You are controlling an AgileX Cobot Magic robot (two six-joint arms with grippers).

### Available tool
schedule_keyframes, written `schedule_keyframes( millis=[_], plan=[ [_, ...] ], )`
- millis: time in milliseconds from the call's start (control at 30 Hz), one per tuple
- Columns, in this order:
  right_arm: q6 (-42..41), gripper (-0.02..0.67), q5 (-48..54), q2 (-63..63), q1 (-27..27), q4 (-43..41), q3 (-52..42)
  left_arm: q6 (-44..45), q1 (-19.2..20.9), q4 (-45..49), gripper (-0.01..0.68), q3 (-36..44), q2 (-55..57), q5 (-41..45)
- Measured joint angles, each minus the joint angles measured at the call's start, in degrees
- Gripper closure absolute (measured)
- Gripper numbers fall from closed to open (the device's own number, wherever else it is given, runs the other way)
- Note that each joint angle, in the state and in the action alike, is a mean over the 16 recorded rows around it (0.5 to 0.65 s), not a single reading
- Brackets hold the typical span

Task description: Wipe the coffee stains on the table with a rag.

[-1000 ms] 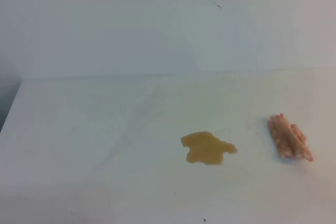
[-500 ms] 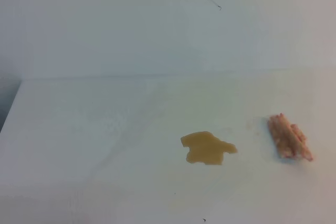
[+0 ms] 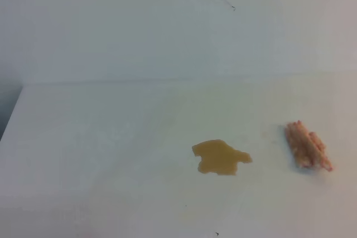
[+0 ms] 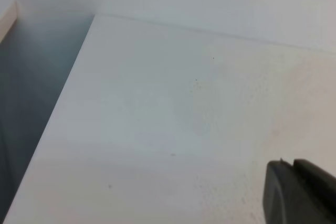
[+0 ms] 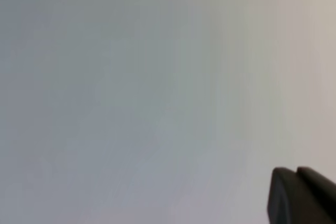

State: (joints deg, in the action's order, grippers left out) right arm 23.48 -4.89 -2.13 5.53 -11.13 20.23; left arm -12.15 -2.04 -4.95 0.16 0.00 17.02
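Observation:
The coffee stains are one tan-yellow lobed blotch on the white table, right of centre in the exterior high view. The rag, a pinkish-salmon ridged bundle, lies on the table to the right of the blotch, apart from it. Neither arm shows in that view. In the left wrist view, my left gripper is a dark tip at the lower right, its fingers pressed together with nothing between them. My right gripper shows the same way in the right wrist view, shut and empty, before a blank pale surface.
The table's left edge drops off to a dark gap in the left wrist view. A pale wall stands behind the table's back edge.

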Motion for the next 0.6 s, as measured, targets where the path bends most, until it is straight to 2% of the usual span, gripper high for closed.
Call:
schedule_keyframes(
  millis=[167,300,433,600],
  plan=[
    [-0.93,0.651,15.72,-6.44,-0.69,0.67,6.24,0.0,0.0,0.0,0.672,0.0,0.0,0.0],
    [-4.87,0.651,25.08,-13.99,-1.73,1.56,10.12,0.0,0.0,0.0,0.672,0.0,0.0,0.0],
    [-10.46,0.651,29.87,-22.17,-3.15,2.99,13.25,0.0,0.0,0.0,0.672,0.0,0.0,0.0],
    [-17.86,0.651,31.05,-30.22,-5.61,4.58,16.28,0.0,0.0,0.0,0.672,-0.16,0.0,0.0]
  ],
)
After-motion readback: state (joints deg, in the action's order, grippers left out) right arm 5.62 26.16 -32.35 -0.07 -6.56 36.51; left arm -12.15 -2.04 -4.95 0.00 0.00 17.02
